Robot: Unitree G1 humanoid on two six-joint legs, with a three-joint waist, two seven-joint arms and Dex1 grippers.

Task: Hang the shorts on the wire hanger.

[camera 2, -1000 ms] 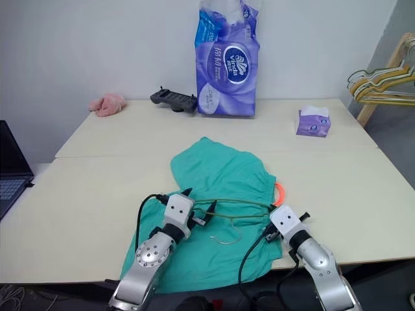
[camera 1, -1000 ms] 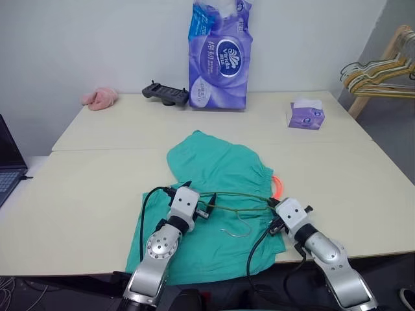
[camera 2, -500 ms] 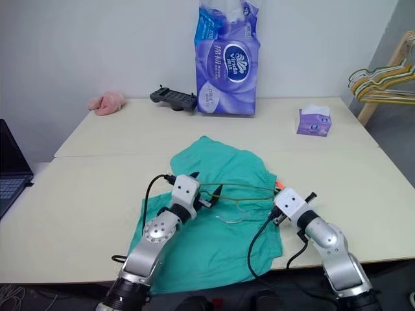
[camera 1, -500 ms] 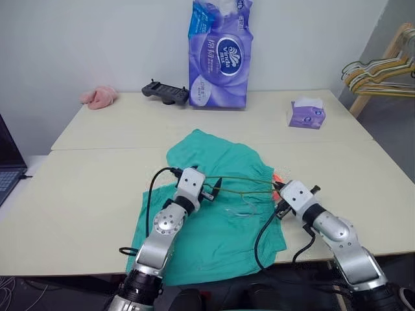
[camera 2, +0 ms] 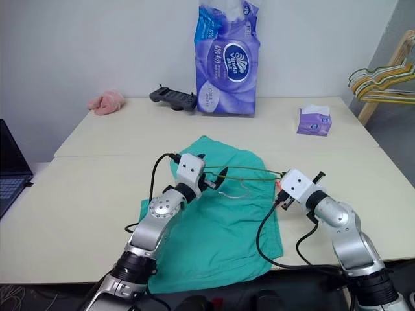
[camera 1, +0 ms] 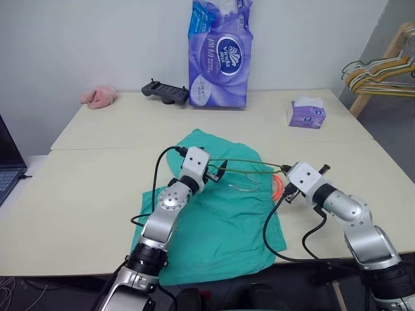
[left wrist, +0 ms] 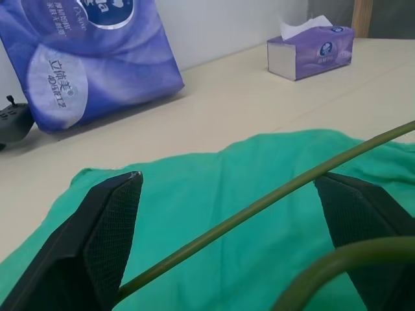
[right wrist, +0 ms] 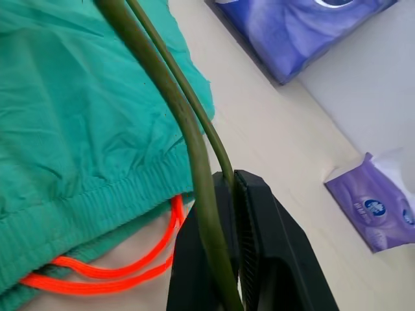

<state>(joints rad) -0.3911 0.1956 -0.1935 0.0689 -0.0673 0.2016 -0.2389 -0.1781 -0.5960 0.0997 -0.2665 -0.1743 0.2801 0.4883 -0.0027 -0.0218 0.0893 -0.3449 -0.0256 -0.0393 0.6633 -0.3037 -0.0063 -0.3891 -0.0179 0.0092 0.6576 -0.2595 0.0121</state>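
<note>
Both arms are rising and reaching farther up the frame than a second ago, carrying the wire hanger (camera 1: 249,163) off the cloth so that it is now hanging level above the shorts (camera 1: 217,207), its small hook dangling beneath the bar. Pinching tight, the right gripper (camera 1: 283,188) is holding the hanger's right corner, and in the right wrist view the two thin olive wires are running straight into the closed black jaws (right wrist: 224,194). The left gripper (camera 1: 217,175) is standing wide open around the hanger's left end; in its wrist view the mesh-textured black fingers (left wrist: 110,220) are flanking the round wire (left wrist: 259,204) without squeezing it. Beneath them the teal-green shorts are lying flat and slightly rumpled at centre frame on the pale table (camera 1: 84,188), the ribbed elastic waistband turned toward the right gripper and a loop of bright orange drawstring (right wrist: 123,262) spilling out beside it. Along the upper frame a glossy purple tissue pack (camera 1: 220,55) is standing upright, with a black controller (camera 1: 165,92) and a fuzzy pink cloth (camera 1: 99,97) to its left and a small purple tissue box (camera 1: 306,114) to its right.
</note>
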